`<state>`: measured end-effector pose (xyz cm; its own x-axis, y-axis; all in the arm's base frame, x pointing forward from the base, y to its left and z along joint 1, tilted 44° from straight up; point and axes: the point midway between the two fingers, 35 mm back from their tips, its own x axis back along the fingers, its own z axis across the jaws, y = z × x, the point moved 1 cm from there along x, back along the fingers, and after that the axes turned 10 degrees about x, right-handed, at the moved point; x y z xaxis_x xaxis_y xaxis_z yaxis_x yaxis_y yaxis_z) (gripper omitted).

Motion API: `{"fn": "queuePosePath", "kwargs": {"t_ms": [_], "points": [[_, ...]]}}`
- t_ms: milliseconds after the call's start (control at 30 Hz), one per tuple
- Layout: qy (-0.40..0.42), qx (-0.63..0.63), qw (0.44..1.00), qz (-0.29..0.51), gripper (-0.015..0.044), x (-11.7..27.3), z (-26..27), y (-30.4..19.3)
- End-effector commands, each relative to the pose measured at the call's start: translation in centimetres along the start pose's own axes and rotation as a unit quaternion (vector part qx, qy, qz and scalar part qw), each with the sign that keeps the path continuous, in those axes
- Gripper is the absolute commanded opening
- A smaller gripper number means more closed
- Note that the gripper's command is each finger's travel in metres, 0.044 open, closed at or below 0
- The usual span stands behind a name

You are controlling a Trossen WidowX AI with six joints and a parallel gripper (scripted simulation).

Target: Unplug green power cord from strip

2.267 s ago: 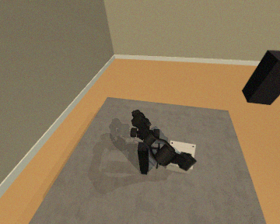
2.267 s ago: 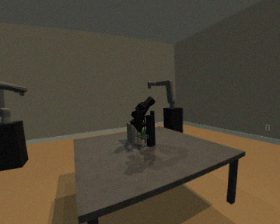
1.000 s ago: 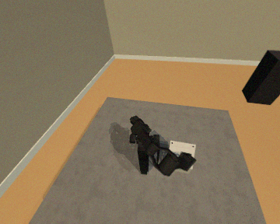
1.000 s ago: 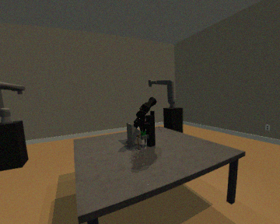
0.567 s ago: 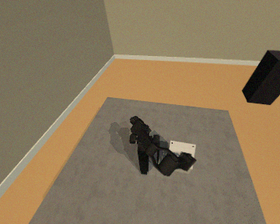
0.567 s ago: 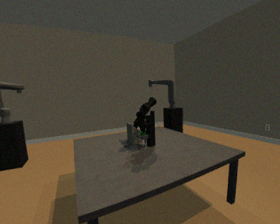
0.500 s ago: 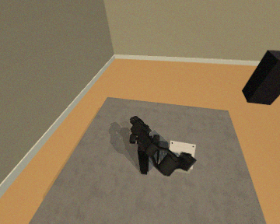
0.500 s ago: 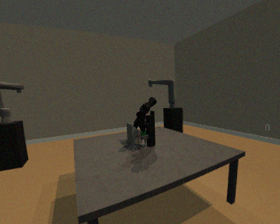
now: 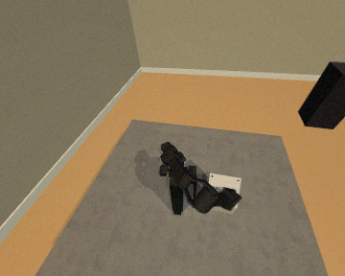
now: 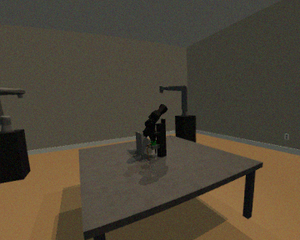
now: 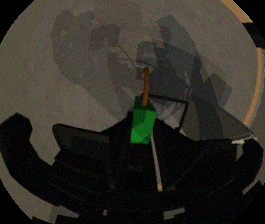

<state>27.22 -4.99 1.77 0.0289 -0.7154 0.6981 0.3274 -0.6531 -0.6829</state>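
The green plug (image 11: 143,121) is between the dark fingers of my gripper (image 11: 142,120) in the wrist view, and the gripper is shut on it. A short orange cord (image 11: 146,91) runs from the plug's far end and hooks over at its tip. In the exterior view the plug is a small green spot (image 10: 153,143) below the dark arm, low over the table. The power strip cannot be made out for certain among the dark shapes. Whether the plug touches it cannot be told. In the top view the arm hides the plug.
A tall black block (image 9: 177,197) (image 10: 162,142) stands close beside the arm. A grey upright panel (image 10: 138,143) is on the other side. A white plate (image 9: 229,180) lies by the arm on the grey table (image 9: 257,240) (image 10: 115,179). Black pedestals (image 9: 326,98) (image 10: 10,156) stand off the table.
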Motion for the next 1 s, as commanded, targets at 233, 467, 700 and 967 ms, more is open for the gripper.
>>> {"fn": "queuePosePath", "kwargs": {"t_ms": [233,467,700,967], "points": [[0.0,0.003,1.0,-0.025,0.0,0.7,-0.4,3.2],[0.0,0.003,1.0,-0.026,0.0,1.0,-0.6,4.3],[0.001,0.002,1.0,-0.024,0.0157,0.3,-0.5,3.5],[0.001,0.002,1.0,-0.024,0.0368,0.4,-0.6,3.7]]}}
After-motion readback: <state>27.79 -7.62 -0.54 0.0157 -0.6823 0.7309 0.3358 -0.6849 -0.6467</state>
